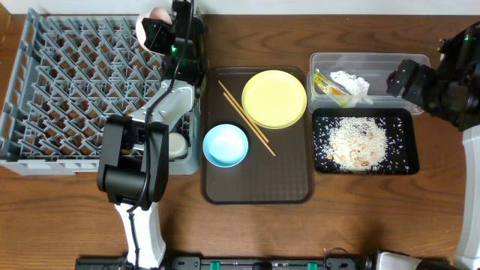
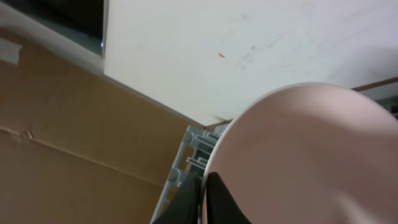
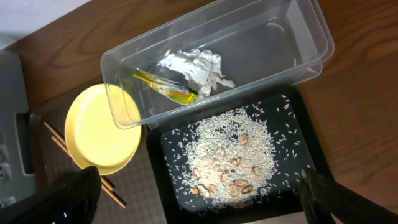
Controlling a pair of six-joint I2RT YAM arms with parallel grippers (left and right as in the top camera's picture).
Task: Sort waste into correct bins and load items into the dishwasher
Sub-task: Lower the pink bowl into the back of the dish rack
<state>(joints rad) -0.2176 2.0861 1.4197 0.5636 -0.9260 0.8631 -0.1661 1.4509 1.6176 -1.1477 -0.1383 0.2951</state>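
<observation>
Pinkish-white bowl (image 2: 311,155), rim clamped in left gripper (image 2: 204,183), at dish rack's (image 1: 16,105) one o'clock corner; thin pinch risks slip onto pegs (image 1: 75,75).

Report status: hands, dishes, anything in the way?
Left hand gripping pinkish bowl above rack corner. Right hand open, empty, near tub. Plate, blue bowl, chopsticks on brown tray.

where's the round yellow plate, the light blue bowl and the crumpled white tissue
round yellow plate (image 1: 274,98), overhead view, centre of its face
light blue bowl (image 1: 225,145), overhead view, middle of its inside
crumpled white tissue (image 3: 196,67), right wrist view, middle of the wad
</observation>
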